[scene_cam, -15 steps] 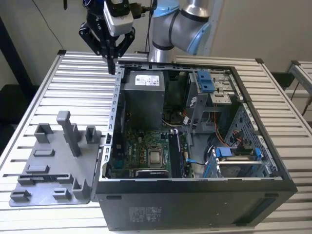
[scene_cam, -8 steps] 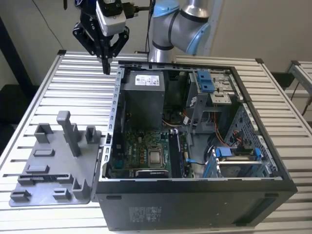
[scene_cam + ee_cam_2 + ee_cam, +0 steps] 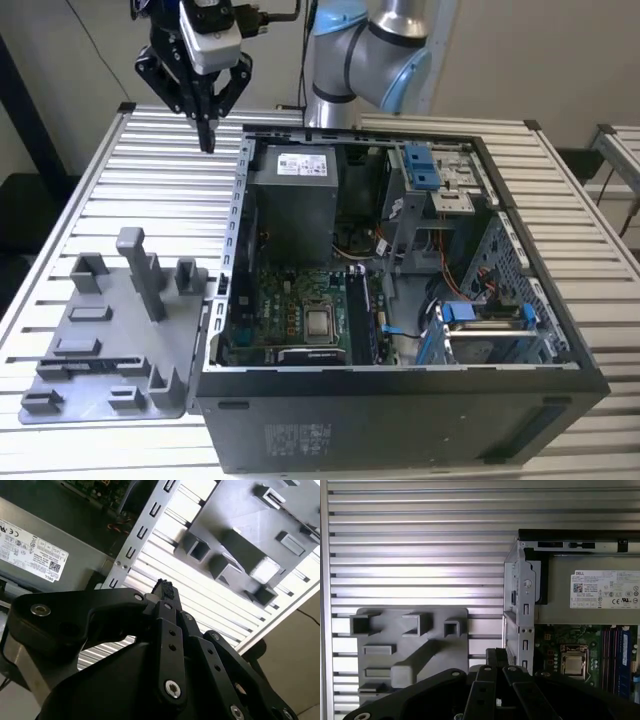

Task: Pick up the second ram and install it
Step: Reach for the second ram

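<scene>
Jaws closed, empty; thin dark second ram (image 3: 92,362) lies in grey holder (image 3: 118,335)

Your gripper (image 3: 207,140) hangs at the upper left of the exterior view, fingers (image 3: 205,120) pressed together, with open air around it and bare counter (image 3: 90,190) slats below. At the lower left, the grey holder (image 3: 110,350) sits on the counter, and its upright pegs, the tallest peg (image 3: 140,270) above all, block any low pass across it. The PC case (image 3: 400,420) fills the centre and right, open on top, but its side wall (image 3: 238,230) stands between counter and interior. Inside, the power supply (image 3: 292,200) and drive cage (image 3: 430,175) crowd the upper half. The motherboard (image 3: 300,310) lies lower and clearer, with cables (image 3: 455,290) to its right. The arm (image 3: 370,50) rises at the top centre.
</scene>
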Robot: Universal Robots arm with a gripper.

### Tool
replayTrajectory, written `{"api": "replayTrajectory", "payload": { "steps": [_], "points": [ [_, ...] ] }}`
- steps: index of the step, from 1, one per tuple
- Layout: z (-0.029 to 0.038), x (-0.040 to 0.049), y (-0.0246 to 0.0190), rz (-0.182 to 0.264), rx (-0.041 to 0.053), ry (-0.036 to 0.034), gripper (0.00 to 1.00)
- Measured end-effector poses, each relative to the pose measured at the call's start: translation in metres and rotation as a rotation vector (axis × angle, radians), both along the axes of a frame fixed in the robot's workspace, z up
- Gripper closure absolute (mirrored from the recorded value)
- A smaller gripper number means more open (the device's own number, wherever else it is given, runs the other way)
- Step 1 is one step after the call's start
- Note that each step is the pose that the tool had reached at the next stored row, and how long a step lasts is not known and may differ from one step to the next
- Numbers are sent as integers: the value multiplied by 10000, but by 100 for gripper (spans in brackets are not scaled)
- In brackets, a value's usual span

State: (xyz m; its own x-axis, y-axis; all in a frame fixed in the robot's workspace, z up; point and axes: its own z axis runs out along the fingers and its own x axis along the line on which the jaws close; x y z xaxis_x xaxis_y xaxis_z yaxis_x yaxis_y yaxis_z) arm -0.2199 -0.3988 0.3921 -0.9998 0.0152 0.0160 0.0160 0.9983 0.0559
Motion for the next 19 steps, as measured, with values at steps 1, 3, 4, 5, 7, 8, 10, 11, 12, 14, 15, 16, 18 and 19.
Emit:
{"api": "replayTrajectory", "payload": {
  "steps": [1, 3, 4, 5, 7, 8, 10, 11, 12, 14, 15, 16, 18, 19],
  "points": [
    [0, -21, 0, 4, 0, 0, 89],
    [0, -67, 0, 11, 0, 0, 89],
    [-1, -87, 0, 14, 0, 0, 89],
    [-1, -105, 0, 22, 0, 0, 89],
    [-1, -141, 0, 42, 0, 0, 89],
    [-1, -160, 0, 49, 0, 0, 89],
    [-2, -208, 0, 54, 0, 0, 89],
    [-2, -235, 0, 55, 0, 0, 89],
    [-2, -264, 1, 56, -1, 0, 89],
    [-3, -324, 1, 57, 0, 0, 89],
    [-3, -354, 1, 59, 0, 0, 89],
    [-4, -383, 1, 60, 0, 0, 89],
    [-4, -438, 1, 63, 0, 0, 89],
    [-4, -467, 2, 63, 0, 0, 89]
  ]
}}
